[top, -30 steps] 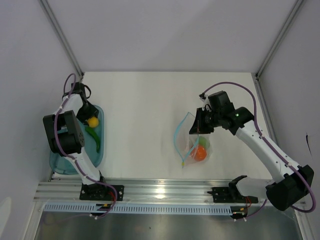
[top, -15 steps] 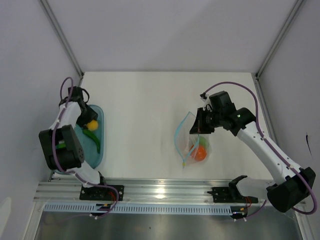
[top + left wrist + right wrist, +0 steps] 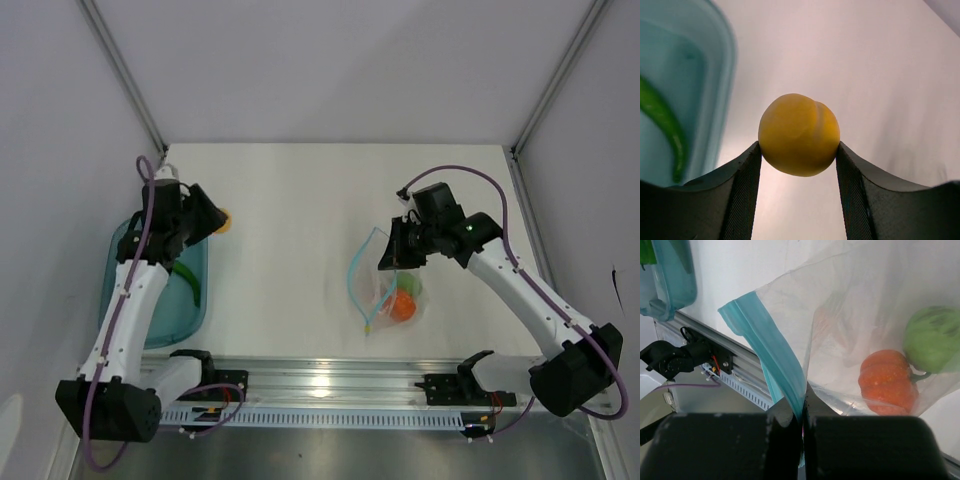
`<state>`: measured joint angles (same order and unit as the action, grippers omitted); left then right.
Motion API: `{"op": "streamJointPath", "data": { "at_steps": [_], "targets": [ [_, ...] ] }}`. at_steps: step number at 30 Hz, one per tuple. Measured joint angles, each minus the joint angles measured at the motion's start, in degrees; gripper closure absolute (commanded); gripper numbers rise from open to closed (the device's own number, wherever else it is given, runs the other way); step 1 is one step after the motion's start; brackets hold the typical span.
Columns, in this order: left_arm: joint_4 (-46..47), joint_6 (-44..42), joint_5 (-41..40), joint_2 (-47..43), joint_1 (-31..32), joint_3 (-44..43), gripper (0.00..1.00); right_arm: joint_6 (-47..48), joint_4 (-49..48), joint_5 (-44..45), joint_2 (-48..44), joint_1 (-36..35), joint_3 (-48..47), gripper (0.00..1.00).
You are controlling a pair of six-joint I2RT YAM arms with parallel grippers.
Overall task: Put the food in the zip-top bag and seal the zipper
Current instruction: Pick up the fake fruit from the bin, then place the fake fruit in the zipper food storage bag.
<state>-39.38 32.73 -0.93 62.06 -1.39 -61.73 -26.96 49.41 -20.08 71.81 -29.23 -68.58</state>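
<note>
My left gripper is shut on the small yellow fruit, holding it above the white table just right of the teal tray. The slim green chili lies in that tray. My right gripper is shut on the light blue zipper and holds the mouth of the clear zip-top bag up and open. Inside the bag lie an orange round fruit and a green round one.
The tray's rim runs down the left of the left wrist view. An aluminium rail with both arm bases lines the table's near edge. White walls and slanted frame posts close in the back and both sides.
The left arm has lifted the yellow fruit out of the tray and swung right, over the table beside the tray. The right gripper and bag have barely moved.
</note>
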Motion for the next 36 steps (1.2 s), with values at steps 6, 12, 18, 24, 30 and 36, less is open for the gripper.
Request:
{"op": "streamJointPath", "data": {
  "at_steps": [6,12,18,24,30,36],
  "targets": [
    [6.29,0.0,11.69,-3.91,14.4,2.32,0.99,-0.04,-0.02,0.15,0.46,0.0,-0.02,1.0],
    [16.02,1.86,19.96,-2.38,30.75,5.31,0.99,-0.48,0.02,0.26,0.46,-0.17,-0.22,1.0],
    [28.46,6.86,23.63,0.48,43.71,8.57,0.99,-0.68,0.2,0.61,0.46,-0.57,-1.33,1.0],
    [36.22,11.02,23.58,2.97,51.17,10.95,0.99,-1.16,0.17,0.76,0.46,-1.31,-1.38,1.0],
    [35.65,12.39,21.53,7.58,54.27,10.14,0.99,-1.57,0.22,0.74,0.37,-1.42,-1.68,1.0],
    [31.19,12.76,16.39,11.32,54.82,8.96,0.96,-1.68,0.35,0.72,-0.24,-1.46,-3.28,1.0]
  ]
}}
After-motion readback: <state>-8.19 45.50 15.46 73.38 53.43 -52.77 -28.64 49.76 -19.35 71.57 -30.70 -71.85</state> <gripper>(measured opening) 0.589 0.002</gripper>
